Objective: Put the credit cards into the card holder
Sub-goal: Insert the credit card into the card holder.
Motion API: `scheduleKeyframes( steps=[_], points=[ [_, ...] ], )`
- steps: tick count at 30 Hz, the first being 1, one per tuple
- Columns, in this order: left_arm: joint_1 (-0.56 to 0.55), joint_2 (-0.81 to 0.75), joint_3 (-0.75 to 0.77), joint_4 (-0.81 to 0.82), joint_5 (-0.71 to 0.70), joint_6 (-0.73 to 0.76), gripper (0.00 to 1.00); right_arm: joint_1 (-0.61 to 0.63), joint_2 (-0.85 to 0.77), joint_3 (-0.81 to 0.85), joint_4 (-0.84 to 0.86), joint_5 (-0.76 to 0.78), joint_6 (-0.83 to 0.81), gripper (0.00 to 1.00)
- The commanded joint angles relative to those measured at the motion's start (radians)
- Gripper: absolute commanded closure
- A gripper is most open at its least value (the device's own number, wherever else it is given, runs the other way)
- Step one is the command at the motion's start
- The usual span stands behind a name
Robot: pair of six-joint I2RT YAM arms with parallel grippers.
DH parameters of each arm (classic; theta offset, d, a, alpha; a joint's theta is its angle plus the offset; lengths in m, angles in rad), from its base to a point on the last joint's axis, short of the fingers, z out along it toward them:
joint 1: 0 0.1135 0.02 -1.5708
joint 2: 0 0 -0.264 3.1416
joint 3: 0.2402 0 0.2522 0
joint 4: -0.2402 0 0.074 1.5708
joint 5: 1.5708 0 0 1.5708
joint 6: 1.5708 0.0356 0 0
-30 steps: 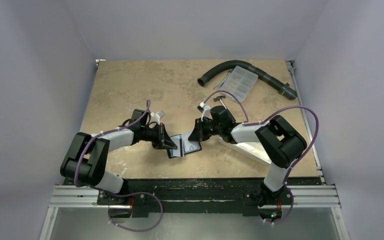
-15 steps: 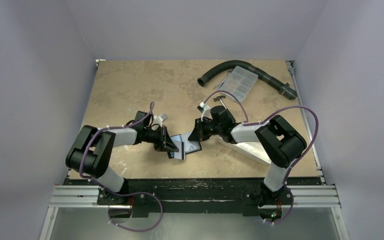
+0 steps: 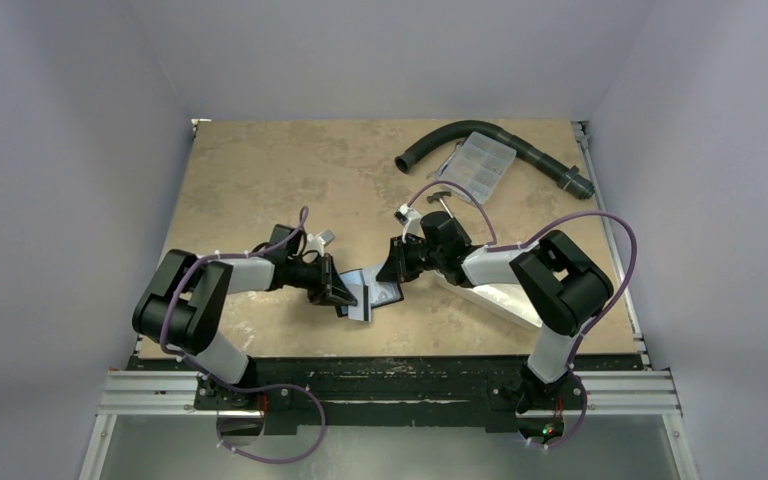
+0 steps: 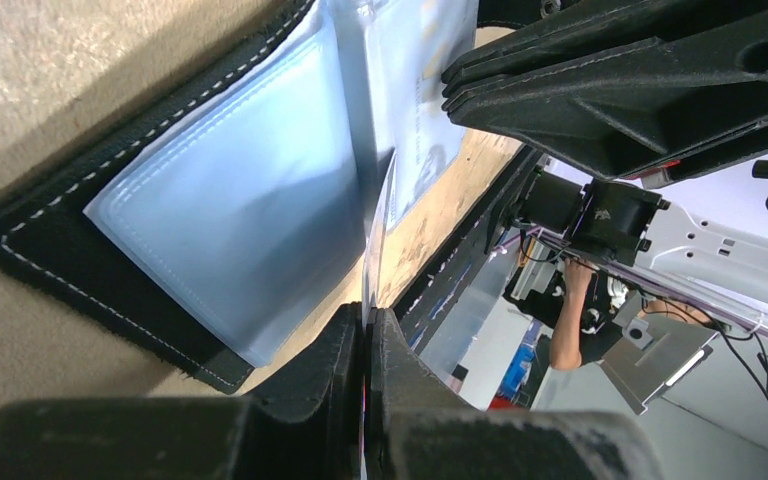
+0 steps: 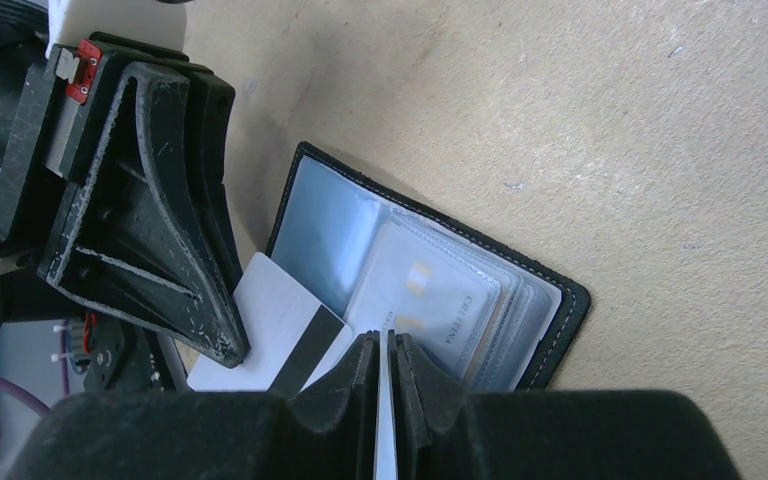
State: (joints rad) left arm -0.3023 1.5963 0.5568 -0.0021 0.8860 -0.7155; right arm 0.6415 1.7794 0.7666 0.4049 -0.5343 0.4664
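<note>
The holder (image 5: 322,222) lies open on the table (image 5: 580,120) between the two arms, with its pale blue inside facing up. The left gripper (image 4: 367,320) is clamped tight on one edge of a white card (image 5: 265,335) with a black stripe. The card's free part is over the holder's front edge, and I cannot tell if they touch. The right gripper (image 5: 385,345) is pinched almost closed on what looks like a clear sleeve (image 5: 440,300) of the holder. Other cards already sit in the sleeves. The card looks light, thin, stiff and smooth, so it can slip or turn if the grip is loose. Holding it by one edge is best, so the rest can slide in. The holder looks soft and floppy. Its sleeves are thin and can bend or stick shut, so one needs lifting by its edge while the card goes in straight.
</note>
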Motion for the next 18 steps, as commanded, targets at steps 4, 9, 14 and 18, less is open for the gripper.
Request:
scheduleKeyframes(
  steps=[4, 9, 14, 18],
  points=[
    [-0.001, -0.036, -0.017, -0.036, -0.021, 0.003, 1.0, 0.002, 0.046, -0.003, -0.1, 0.04, -0.045, 0.83],
    [-0.001, -0.054, -0.022, -0.046, -0.022, 0.002, 1.0, 0.003, 0.043, -0.006, -0.097, 0.039, -0.045, 0.83],
    [0.0, -0.054, -0.023, -0.049, -0.024, 0.007, 1.0, 0.003, 0.049, -0.009, -0.091, 0.036, -0.043, 0.83],
    [0.0, -0.04, -0.024, -0.032, -0.013, 0.005, 1.0, 0.003, 0.048, -0.013, -0.085, 0.036, -0.04, 0.83]
  ],
)
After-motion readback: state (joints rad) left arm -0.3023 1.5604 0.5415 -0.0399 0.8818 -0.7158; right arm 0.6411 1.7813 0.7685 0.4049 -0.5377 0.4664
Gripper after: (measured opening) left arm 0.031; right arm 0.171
